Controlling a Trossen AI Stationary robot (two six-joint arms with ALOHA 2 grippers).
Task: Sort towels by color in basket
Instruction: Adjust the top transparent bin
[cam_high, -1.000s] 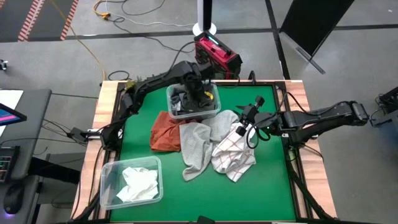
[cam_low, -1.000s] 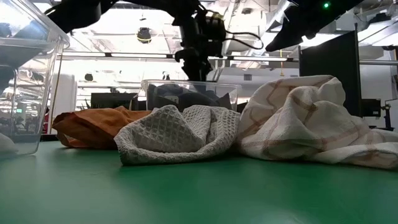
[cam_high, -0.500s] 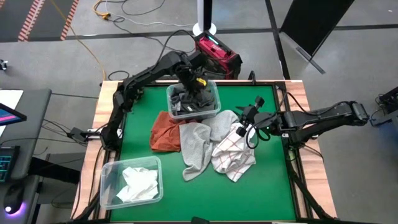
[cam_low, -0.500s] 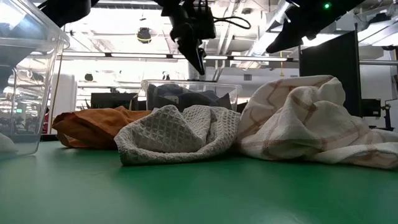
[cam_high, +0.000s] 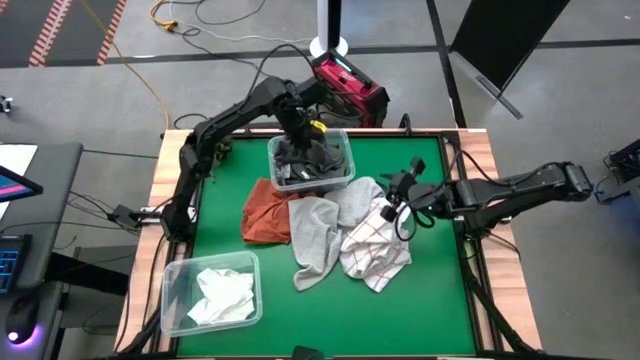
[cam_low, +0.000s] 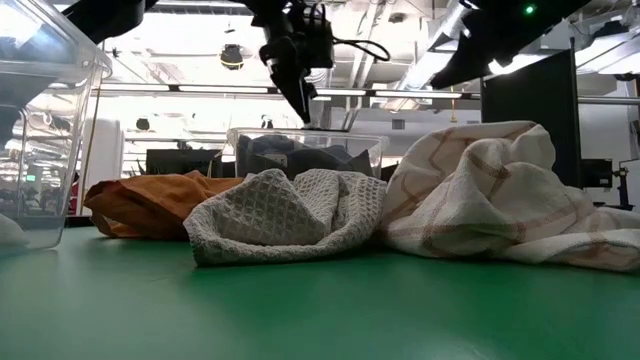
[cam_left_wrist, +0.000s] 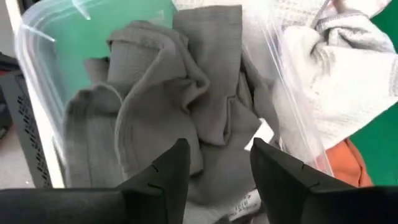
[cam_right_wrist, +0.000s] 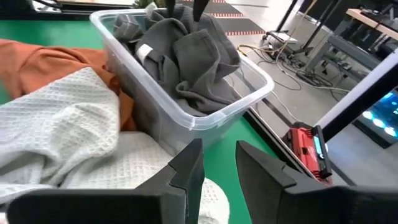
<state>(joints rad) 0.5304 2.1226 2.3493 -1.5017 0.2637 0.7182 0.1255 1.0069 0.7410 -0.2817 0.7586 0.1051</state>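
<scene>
Towels (cam_high: 320, 235): three loose, two bins (cam_high: 311, 162) filled.

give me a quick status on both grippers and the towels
Left gripper above dark grey towels in the clear bin, jaws open, empty. Right gripper open beside the towel pile. Nothing in the way.

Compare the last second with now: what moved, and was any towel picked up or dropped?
The left gripper rose out of the far bin of dark grey towels and now hangs above it, fingers open and empty. No towel moved. The right gripper stayed over the towel pile; the near bin is unchanged.
</scene>
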